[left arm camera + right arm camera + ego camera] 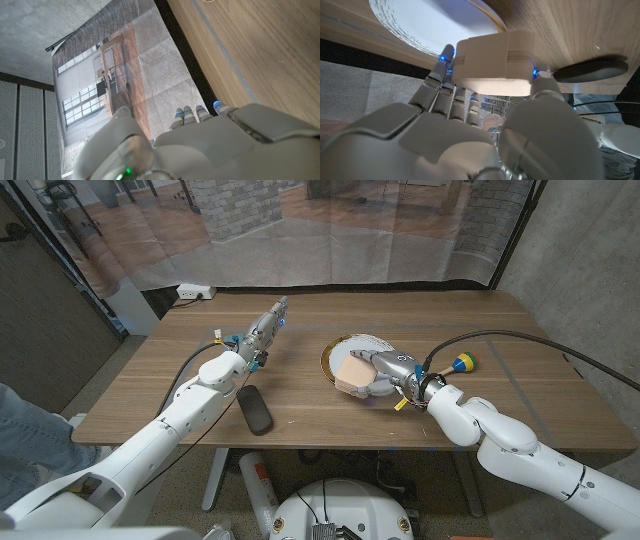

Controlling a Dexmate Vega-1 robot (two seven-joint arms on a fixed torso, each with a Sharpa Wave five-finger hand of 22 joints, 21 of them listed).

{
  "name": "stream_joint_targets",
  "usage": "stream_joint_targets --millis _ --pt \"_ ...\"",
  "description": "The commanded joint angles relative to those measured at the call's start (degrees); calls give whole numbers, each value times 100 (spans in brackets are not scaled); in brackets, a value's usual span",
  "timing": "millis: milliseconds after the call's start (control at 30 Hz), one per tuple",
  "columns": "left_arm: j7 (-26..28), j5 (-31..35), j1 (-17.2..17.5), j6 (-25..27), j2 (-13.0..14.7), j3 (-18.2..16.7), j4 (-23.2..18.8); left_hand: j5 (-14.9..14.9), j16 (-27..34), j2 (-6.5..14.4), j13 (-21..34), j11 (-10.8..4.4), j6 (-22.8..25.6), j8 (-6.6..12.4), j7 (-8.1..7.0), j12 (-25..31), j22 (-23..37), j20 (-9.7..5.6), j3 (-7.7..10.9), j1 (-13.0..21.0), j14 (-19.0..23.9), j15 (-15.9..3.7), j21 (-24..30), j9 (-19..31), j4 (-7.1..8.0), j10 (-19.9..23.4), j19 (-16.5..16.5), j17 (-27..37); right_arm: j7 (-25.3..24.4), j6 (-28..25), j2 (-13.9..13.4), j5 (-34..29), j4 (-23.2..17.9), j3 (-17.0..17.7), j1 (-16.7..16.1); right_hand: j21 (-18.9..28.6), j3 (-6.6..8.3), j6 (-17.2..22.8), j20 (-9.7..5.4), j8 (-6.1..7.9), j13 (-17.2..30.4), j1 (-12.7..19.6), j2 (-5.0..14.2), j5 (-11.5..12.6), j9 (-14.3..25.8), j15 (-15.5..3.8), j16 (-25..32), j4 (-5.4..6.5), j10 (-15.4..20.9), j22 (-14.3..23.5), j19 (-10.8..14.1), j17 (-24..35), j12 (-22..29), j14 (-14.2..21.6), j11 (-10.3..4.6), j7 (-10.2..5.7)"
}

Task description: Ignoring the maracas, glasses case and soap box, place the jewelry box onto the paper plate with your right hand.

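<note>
My right hand (385, 375) grips the beige jewelry box (352, 373) between thumb and fingers, at the near rim of the white paper plate (362, 343) with a gold edge. In the right wrist view the box (492, 62) sits pinched at my fingertips, the plate (420, 20) just beyond it. Whether the box touches the plate or the table I cannot tell. My left hand (262, 330) reaches out over the table's left half with its fingers straight, holding nothing; it appears as the left hand (200, 145) in its own wrist view.
A black glasses case (255, 411) lies near the front edge, below my left forearm, and appears as the glasses case (590, 70) in the right wrist view. A yellow and blue maraca (463, 363) lies right of my right wrist. Something yellow (372, 400) peeks out under my right hand.
</note>
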Motion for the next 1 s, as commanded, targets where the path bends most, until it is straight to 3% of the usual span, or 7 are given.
stream_joint_targets --millis 33,1000 --pt "39 -7 56 -3 38 -39 -65 -21 9 46 32 1 33 9 8 3 32 2 -22 14 -185 -4 35 21 -9 -35 -534 19 84 32 101 43 150 -64 258 37 290 82 -20 -10 29 633 685 -25 18 -901 52 254 581 13 41 27 61 574 -569 -8" --pt "54 -6 76 33 72 -50 -108 -27 9 68 32 16 23 5 1 6 31 14 -49 37 -186 2 35 21 -17 -31 -542 18 150 171 545 83 776 -402 994 70 353 238 -132 7 87 666 776 -153 20 -1002 70 271 725 11 156 107 124 691 -573 -34"
